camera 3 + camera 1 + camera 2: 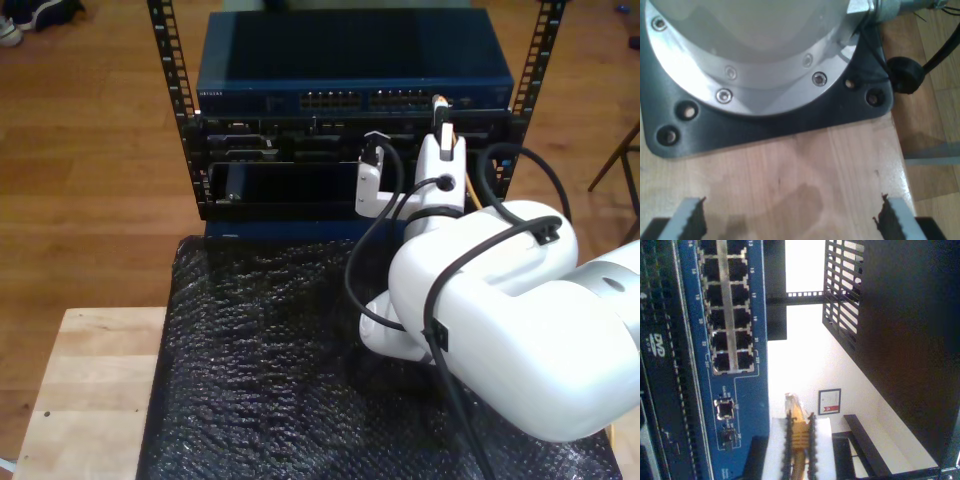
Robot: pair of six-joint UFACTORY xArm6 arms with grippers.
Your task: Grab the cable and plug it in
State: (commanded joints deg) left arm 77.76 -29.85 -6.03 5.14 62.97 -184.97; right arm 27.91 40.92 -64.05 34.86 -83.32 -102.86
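The cable [799, 427] is thin and yellow-orange, and its clear plug [792, 402] sticks out past the fingertips of my second gripper [800, 440], which is shut on it. The plug tip hangs a short way off the blue network switch [740, 390], just past the end of its rows of ports [730, 305] and touching none. In the exterior view my second gripper [446, 135] holds the cable's plug end [438, 102] up at the switch's face [350, 98], toward that view's right. My first gripper [790, 222] is open over bare wood, with nothing between its fingers.
The switch sits atop a black rack [170, 110] with darker units below it [280, 185]. Black bubble wrap [260, 360] covers the table in front. A wooden tabletop [805, 175] carries an arm's round base on a black plate [765, 125]. Thick black robot cables [375, 250] loop off the arm.
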